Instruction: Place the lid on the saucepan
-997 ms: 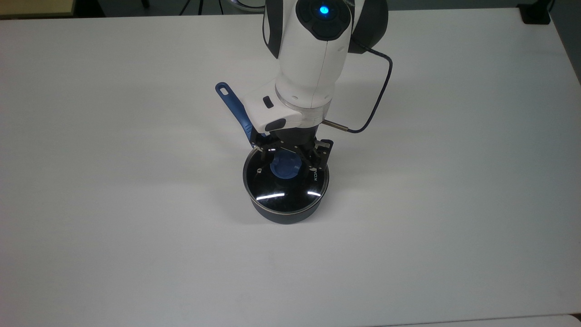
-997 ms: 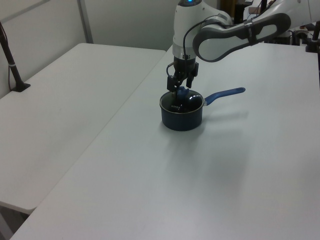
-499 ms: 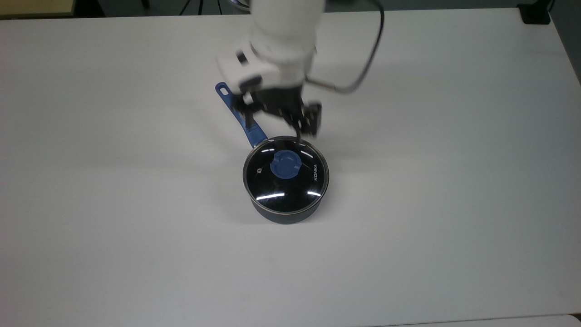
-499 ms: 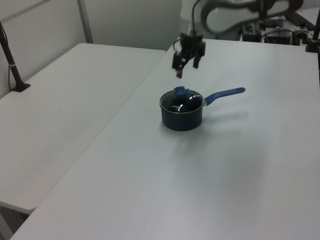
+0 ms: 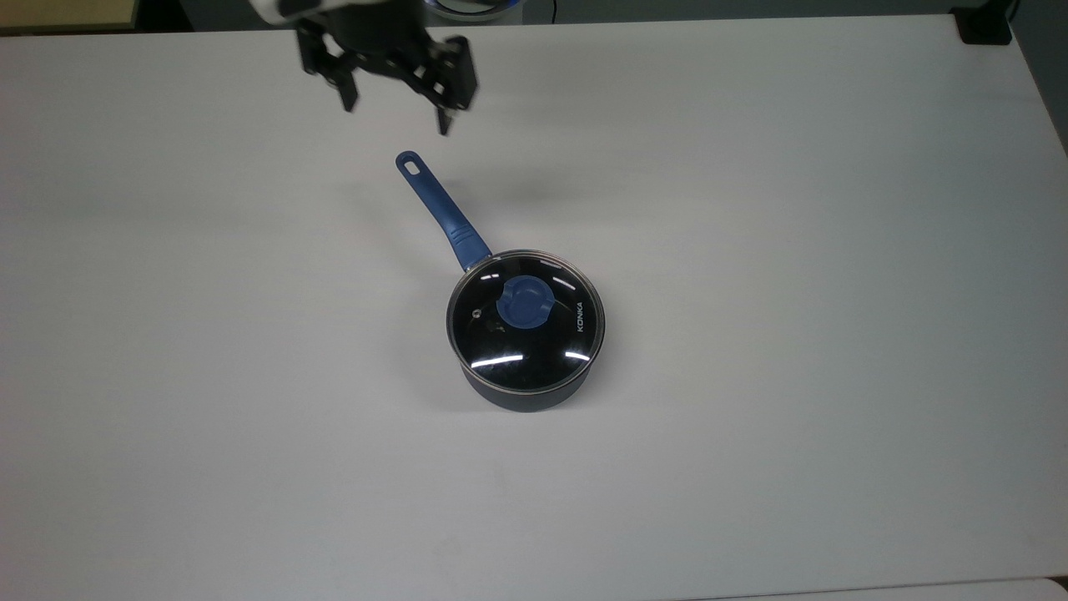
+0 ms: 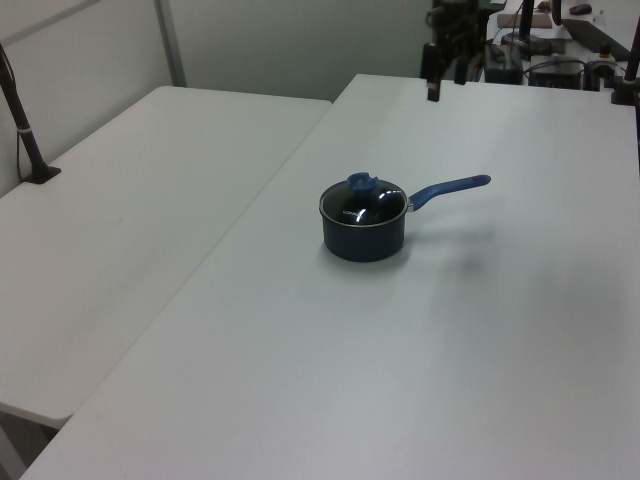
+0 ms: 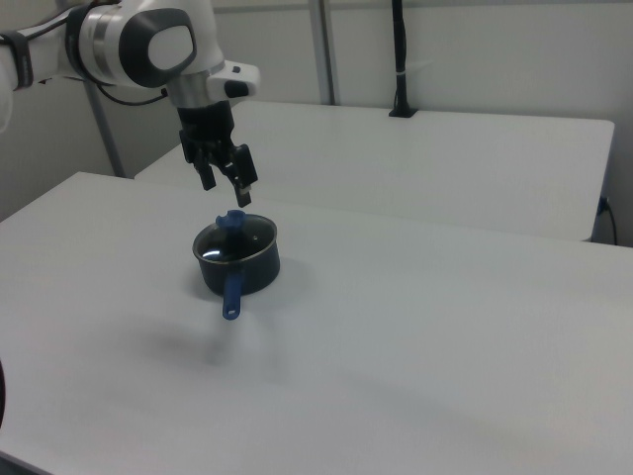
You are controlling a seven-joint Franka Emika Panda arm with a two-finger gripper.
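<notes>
1. Since a second ago the claw [image 5: 394, 117] has left the lid's knob and risen well clear, its fingers apart and empty.
2. The lid [image 5: 526, 321] sits flat on the saucepan [image 6: 364, 233] mid-worktop [image 5: 793, 250].
3. The saucepan's long handle points toward the top view's upper left.

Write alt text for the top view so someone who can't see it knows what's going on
A small dark saucepan sits near the middle of a white table with its glass lid seated on top, blue knob centred. Its long blue handle points toward the top view's upper left. The robot's black gripper, fingers open and holding nothing, hangs above the table near the top edge.
</notes>
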